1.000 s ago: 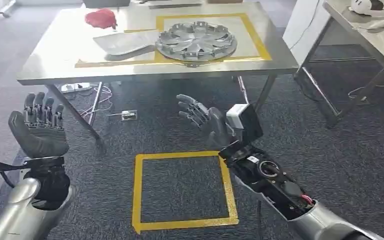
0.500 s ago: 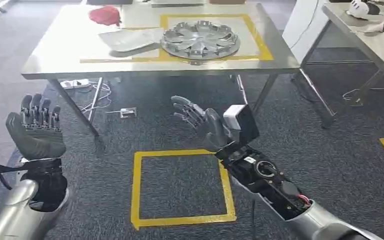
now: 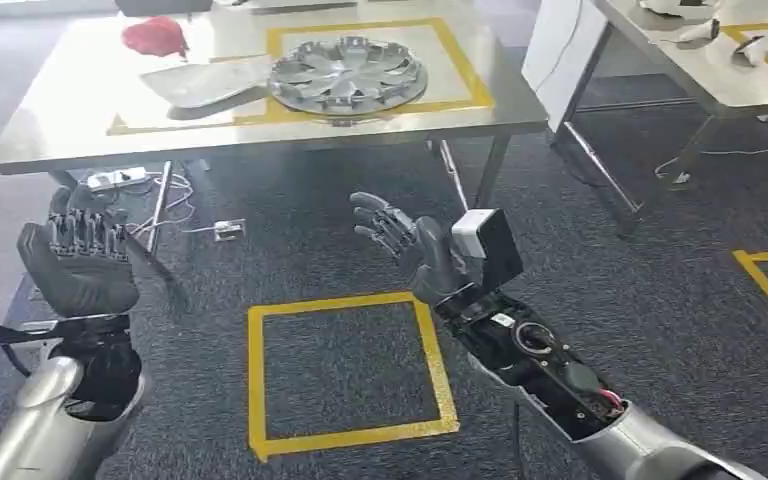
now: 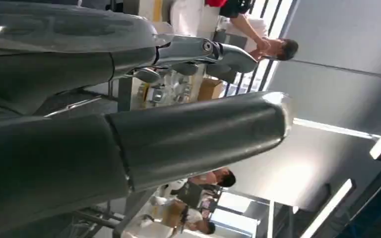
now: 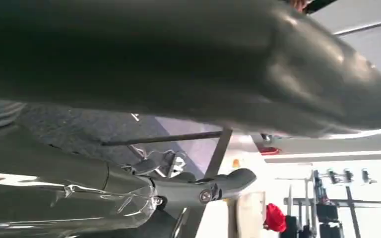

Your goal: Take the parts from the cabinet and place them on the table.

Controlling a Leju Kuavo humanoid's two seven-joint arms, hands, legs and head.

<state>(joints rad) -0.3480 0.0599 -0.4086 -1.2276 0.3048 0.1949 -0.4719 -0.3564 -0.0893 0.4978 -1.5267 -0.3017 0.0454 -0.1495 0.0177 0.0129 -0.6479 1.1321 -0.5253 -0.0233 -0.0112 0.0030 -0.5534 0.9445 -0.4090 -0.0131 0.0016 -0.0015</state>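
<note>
Lying flat inside a yellow tape outline [image 3: 465, 75] at the upper centre of the head view, a silver wheel cover [image 3: 347, 77] rests on the steel surface [image 3: 50, 140]. A grey curved panel [image 3: 205, 80] sits just to its left, a red part [image 3: 155, 35] farther left. Lower down, the left hand [image 3: 78, 258] and right hand [image 3: 415, 248] are raised over dark carpet, fingers spread, holding nothing. A yellow tape square [image 3: 345, 370] marks the floor between them.
</note>
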